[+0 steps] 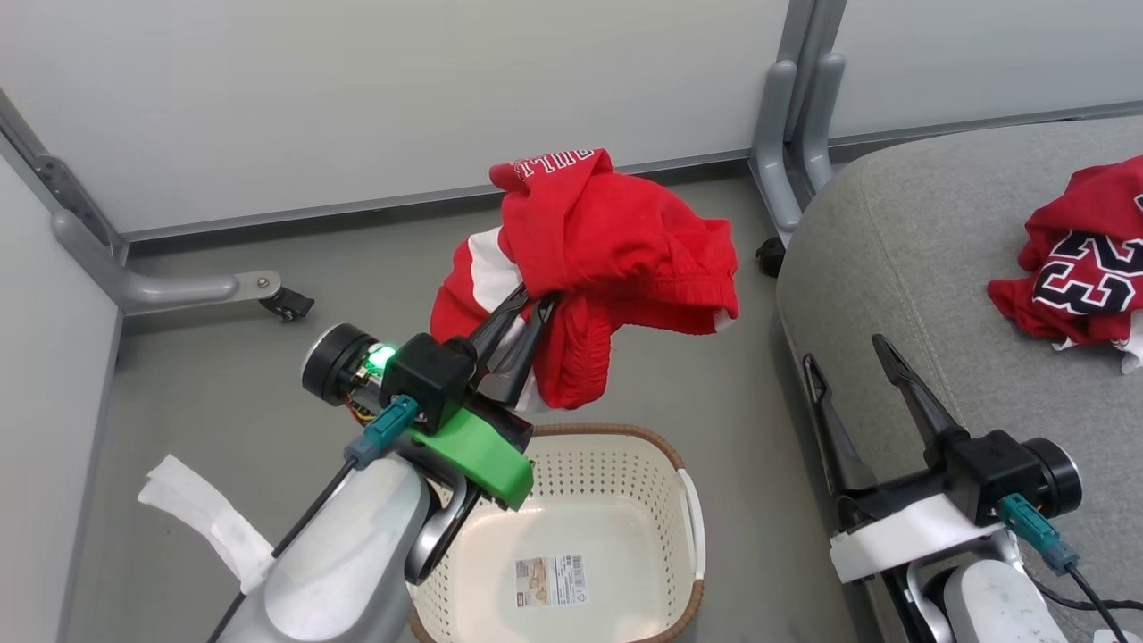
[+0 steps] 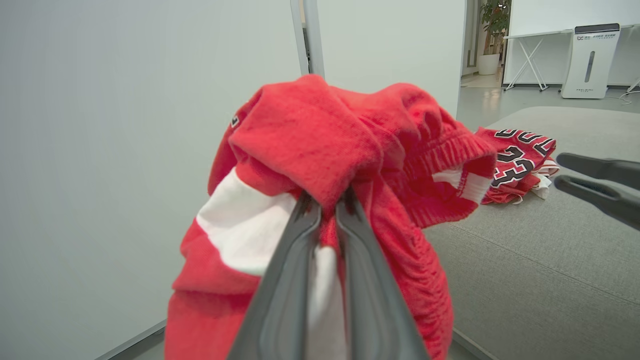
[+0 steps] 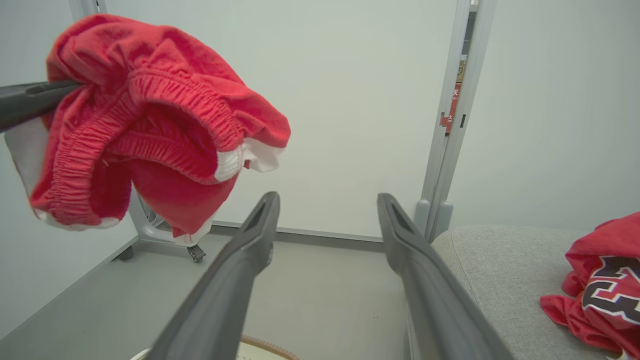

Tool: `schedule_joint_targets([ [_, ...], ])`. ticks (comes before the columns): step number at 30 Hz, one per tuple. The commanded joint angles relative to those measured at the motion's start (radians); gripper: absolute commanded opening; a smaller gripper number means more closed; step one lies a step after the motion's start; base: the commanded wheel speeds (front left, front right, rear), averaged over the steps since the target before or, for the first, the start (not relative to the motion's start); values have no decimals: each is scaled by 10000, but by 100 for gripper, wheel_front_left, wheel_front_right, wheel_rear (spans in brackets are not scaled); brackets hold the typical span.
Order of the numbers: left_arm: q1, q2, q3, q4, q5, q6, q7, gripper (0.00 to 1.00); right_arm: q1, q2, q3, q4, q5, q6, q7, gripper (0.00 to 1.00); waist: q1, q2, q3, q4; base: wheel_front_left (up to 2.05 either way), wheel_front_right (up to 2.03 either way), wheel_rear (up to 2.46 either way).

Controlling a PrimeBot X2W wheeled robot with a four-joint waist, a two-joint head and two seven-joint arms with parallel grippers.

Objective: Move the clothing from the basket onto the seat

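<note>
Above the basket [image 1: 688,500], the left gripper [image 1: 534,304] is clamped on a fold of the red shorts [image 1: 616,259]. Its two dark fingers are pressed together with the cloth pinched between their tips. The shorts hang bunched from that grip, lifted clear of the basket rim. A white stripe shows on the side nearest the arm, and the gathered waistband droops toward the seat [image 1: 893,232]. White lettering sits upside down on the topmost fold.

Below the shorts, the basket stands on the grey floor [image 1: 223,375], its cream bottom bare around a printed label [image 1: 551,580].

To the right, the right gripper [image 1: 844,353] hovers at the near edge of the seat, its fingers spread wide apart and holding nothing. Farther along the seat lies the jersey [image 1: 1085,259], crumpled with its "23" facing up, well apart from both grippers.

A white strip of paper [image 1: 205,518] sticks out from the left arm, and a wall leg with a small wheel [image 1: 287,308] stands beyond it.
</note>
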Motion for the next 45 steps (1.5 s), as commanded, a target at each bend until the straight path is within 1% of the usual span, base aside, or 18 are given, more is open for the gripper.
schedule_joint_targets([
  [1, 195, -25, 77, -86, 120, -31, -36, 0, 182, -29, 10, -19, 63, -11, -2, 100, 1, 0, -39, -20, 0, 0, 0],
  [7, 351, -77, 233, -166, 282, -112, -36, 0, 250, -29, 120, -61, 261, -11, -2, 100, 1, 0, -123, -83, 0, 0, 0],
  [11, 378, -115, 298, -110, 325, -165, -36, 0, 254, -28, 479, -116, 439, -11, -2, 100, 1, 0, -149, -105, 0, 0, 0],
  [17, 157, -240, 309, -21, 433, -260, -36, 0, 258, -28, 1454, -116, 739, -11, -2, 100, 1, 0, -145, -81, 0, 0, 0],
  [25, -97, -538, 134, 7, 580, -335, -36, 0, -199, -28, 2923, -32, 1219, -11, -2, 100, 1, 0, -29, -41, 0, 0, 0],
  [30, -219, -721, -69, -38, 624, -371, -36, 0, -649, -30, 3434, 31, 1593, -11, -2, 100, 1, 0, 127, 43, 0, 0, 0],
  [35, -332, -878, -305, -108, 651, -408, -36, 0, -1082, -31, 3653, 235, 1781, -11, -2, 100, 1, 0, 274, 146, 0, 0, 0],
  [45, -469, -1125, -778, -247, 504, -427, -36, 0, -1832, -31, 3808, 1132, 1993, -11, -2, 100, 1, 0, 561, 353, 0, 0, 0],
])
